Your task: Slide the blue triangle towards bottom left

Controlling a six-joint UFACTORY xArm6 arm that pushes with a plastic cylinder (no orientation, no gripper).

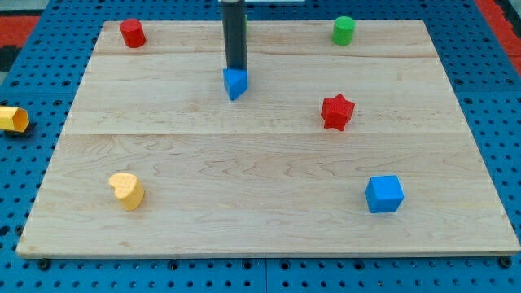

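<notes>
The blue triangle [235, 83] lies on the wooden board [269, 195], in its upper middle, a little left of centre. My dark rod comes down from the view's top, and my tip [235, 68] touches the triangle's upper edge, right behind it. The board's bottom left corner holds a yellow heart block [126, 190].
A red cylinder [132, 33] stands at the top left and a green cylinder [343, 30] at the top right. A red star [337, 111] lies right of centre, a blue cube [383, 194] at the bottom right. A yellow block [12, 119] lies off the board at the left.
</notes>
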